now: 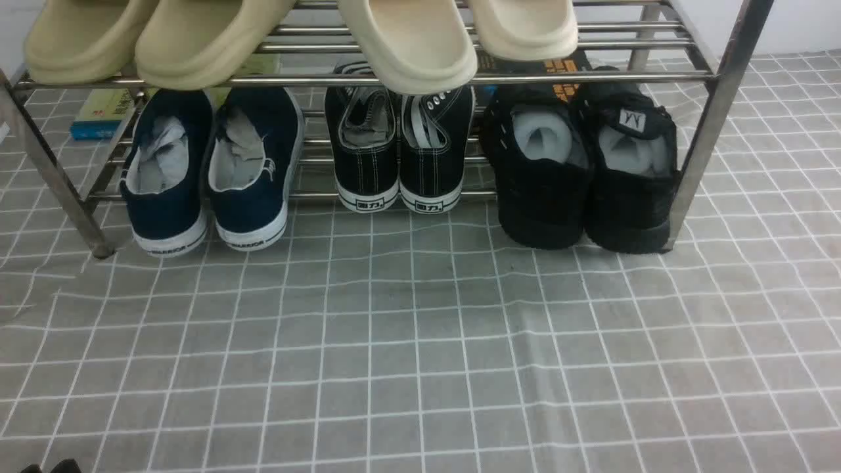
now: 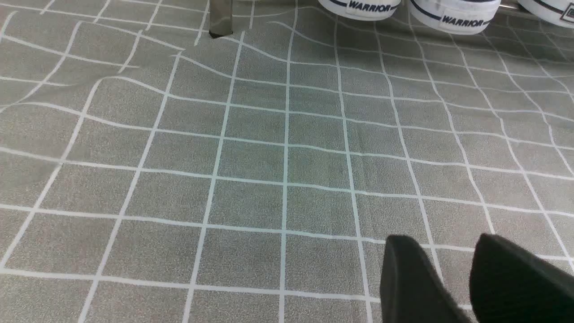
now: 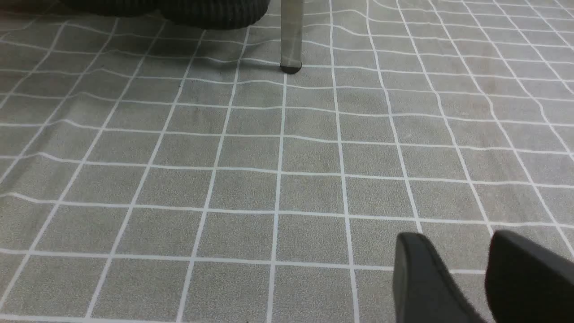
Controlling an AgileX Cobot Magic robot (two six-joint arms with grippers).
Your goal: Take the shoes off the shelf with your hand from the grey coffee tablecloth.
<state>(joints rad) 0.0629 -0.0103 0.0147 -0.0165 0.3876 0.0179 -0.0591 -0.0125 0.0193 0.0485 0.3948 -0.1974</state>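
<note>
Wrinkled grey gridded tablecloth [image 1: 420, 368]; steel shelf [image 1: 720, 112] beyond; white wall [image 1: 801, 26] behind

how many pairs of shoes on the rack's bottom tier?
3. Navy pair on the left, black canvas pair in the middle, all-black pair on the right. The slippers above may hide anything farther back.

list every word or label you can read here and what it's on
"WARRIOR": heel strip of both navy shoes.
Heel patches on the black canvas shoes: two characters, too blurred to read.
Mark on the white tag of the black knit shoe: unreadable.
Orange print on the dark box behind: too blurred.
</note>
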